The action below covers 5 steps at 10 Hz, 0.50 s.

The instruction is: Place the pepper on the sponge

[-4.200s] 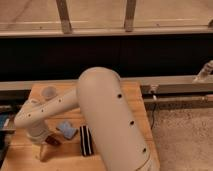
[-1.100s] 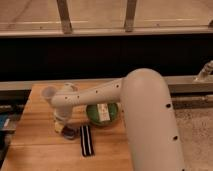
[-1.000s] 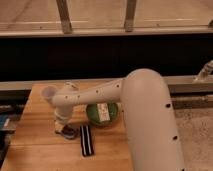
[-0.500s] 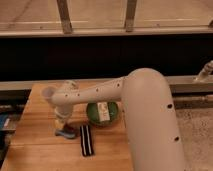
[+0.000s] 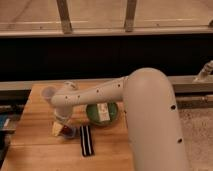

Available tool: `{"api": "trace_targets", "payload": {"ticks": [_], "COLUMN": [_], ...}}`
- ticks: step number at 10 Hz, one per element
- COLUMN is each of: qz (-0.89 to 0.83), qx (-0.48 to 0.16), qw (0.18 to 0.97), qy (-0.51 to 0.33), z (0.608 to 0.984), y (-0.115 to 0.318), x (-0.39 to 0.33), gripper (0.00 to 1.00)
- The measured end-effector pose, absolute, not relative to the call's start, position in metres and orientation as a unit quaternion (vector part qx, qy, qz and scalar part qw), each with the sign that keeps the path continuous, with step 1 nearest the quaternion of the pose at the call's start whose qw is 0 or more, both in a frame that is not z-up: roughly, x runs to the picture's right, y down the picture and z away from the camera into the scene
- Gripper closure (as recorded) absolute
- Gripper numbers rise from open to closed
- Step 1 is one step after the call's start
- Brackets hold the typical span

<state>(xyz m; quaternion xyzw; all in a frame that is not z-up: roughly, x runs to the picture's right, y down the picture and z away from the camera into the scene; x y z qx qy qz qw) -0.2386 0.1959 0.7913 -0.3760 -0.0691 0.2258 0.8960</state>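
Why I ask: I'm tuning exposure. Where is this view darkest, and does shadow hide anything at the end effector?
Camera view: darkest is the black band behind the table; the wooden top is warmly lit, the pale arm brightest. The end effector hangs low at the table's left over the sponge, shading it; the pepper cannot be made out.

I see my arm as a fat, smooth, cream-white tube with rounded joints. Small dark screw holes dot its shells. It narrows toward the wrist, where the pale claw sits low over the tabletop's left side.
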Motion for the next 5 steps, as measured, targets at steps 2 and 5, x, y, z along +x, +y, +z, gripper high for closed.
{"api": "trace_targets", "payload": {"ticks": [2, 5], "qz": [0.249, 0.287], "qx": [-0.355, -0.315], "qw": [0.898, 0.897], "qy": [-0.079, -0.114], "z": [0.783, 0.762], "y": [0.185, 0.166], "x": [-0.23, -0.216], "gripper": [0.2, 0.2]}}
